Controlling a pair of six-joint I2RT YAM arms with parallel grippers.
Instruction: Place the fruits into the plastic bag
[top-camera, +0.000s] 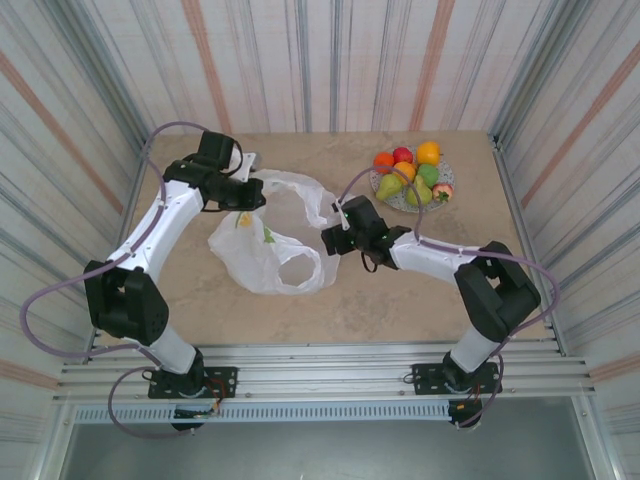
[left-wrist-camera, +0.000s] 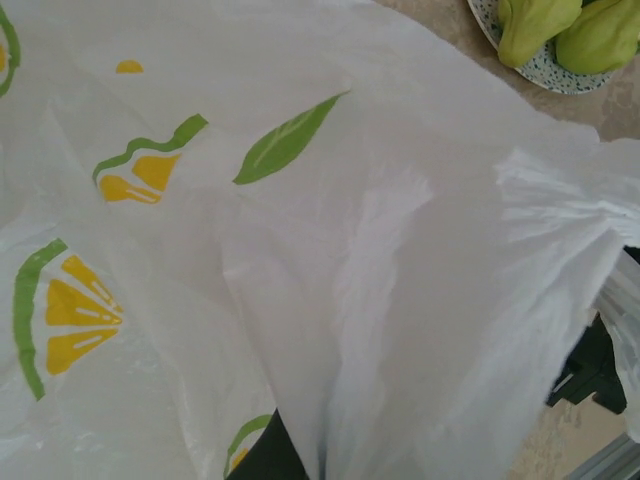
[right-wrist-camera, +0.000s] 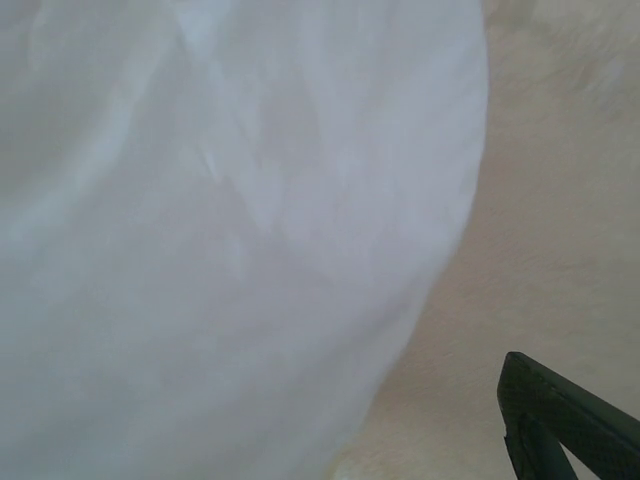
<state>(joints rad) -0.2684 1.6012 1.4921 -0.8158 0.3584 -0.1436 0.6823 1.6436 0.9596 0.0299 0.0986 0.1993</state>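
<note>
Your table (top-camera: 400, 290) carries the plastic bag (top-camera: 265, 255) slumped mid-surface. The left gripper (top-camera: 243, 196) is at its far rim and the right gripper (top-camera: 333, 232) by a handle loop, seemingly to spread the mouth; the left appears clamped on the rim, the right is open. On the speckled plate (top-camera: 385, 190), far right, the fruits (top-camera: 412, 170) sit heaped, none bagged.

This is a robotics lab test cell, not a home or shop. The bench (top-camera: 400, 290) has a plain beige stone-look top and is boxed in at its back and both sides by striped panel walls (top-camera: 330, 60). Along the bench's near edge run bare aluminium rails (top-camera: 320, 375), with two white-and-black robot arms (top-camera: 150, 240) bolted to them and loose purple cables (top-camera: 40, 300) looping beside the bench. On the bench lie only staged props: glossy fruits (top-camera: 412, 170) and a plastic bag (top-camera: 262, 255).
</note>
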